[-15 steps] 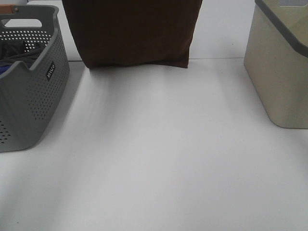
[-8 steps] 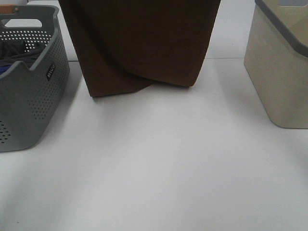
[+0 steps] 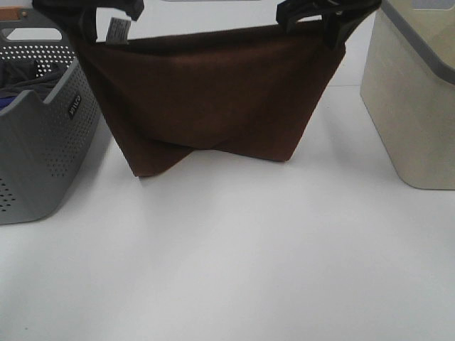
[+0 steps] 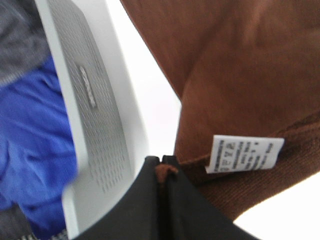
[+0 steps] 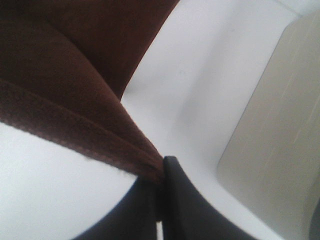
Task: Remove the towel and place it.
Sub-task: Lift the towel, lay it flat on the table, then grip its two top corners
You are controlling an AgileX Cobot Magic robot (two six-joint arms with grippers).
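While both pairs of jaws pinch top corners of the dark brown plush towel (image 3: 213, 99), its hem folds onto the white worktop (image 3: 227, 270); placing looks unfinished.

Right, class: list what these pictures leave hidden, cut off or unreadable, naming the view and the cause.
- Print on the tag of the towel: left wrist view, blurred and too small.
- Contents of the grey laundry basket: exterior high view, mostly behind its own wall.
- Inside of the beige bin: exterior high view, cut off by the top and right edges.
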